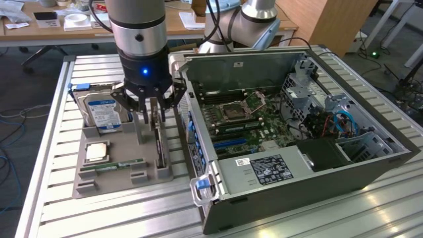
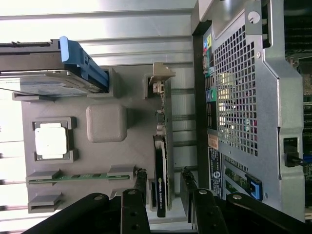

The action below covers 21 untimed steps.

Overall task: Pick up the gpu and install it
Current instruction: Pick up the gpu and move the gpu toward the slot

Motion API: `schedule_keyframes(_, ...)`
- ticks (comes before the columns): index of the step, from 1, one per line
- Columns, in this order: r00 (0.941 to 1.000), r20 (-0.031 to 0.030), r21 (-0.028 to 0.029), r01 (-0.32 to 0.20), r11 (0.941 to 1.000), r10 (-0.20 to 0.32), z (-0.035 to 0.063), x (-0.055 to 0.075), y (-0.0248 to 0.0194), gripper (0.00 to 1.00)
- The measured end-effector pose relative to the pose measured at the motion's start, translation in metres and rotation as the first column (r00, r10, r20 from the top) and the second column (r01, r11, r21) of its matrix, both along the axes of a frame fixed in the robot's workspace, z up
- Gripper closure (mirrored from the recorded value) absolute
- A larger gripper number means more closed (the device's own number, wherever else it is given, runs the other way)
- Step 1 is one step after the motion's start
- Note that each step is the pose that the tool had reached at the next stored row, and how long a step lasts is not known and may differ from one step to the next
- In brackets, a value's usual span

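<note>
The gpu (image 1: 159, 145) is a thin dark card standing on its edge in a slot of the grey holder tray (image 1: 112, 186), beside the open computer case (image 1: 297, 148). My gripper (image 1: 154, 110) hangs straight over the card's middle, its black fingers spread to either side. In the wrist view the gpu (image 2: 160, 168) runs between the two fingertips (image 2: 141, 176), with a gap on each side, so the gripper (image 2: 164, 178) is open and holds nothing. The card's metal bracket end (image 2: 159, 78) points away from the gripper.
On the tray (image 2: 105, 122) stand a silver hard drive (image 1: 102, 111) with a blue-white label, a square processor (image 1: 97, 151) and a green memory stick (image 1: 119, 165). The case's motherboard (image 1: 248, 121) lies exposed. The case's rear wall (image 2: 243, 97) runs close beside the card.
</note>
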<state>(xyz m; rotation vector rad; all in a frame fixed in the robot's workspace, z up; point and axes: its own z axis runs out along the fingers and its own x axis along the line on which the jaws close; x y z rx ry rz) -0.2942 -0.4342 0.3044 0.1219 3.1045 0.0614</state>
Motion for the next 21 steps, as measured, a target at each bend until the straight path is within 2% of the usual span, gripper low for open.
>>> schedule_keyframes(21, 1.0, -0.0002, -0.0002, 0.0, 1.0, 0.0, -0.0076, 0.0, 0.0, 0.58)
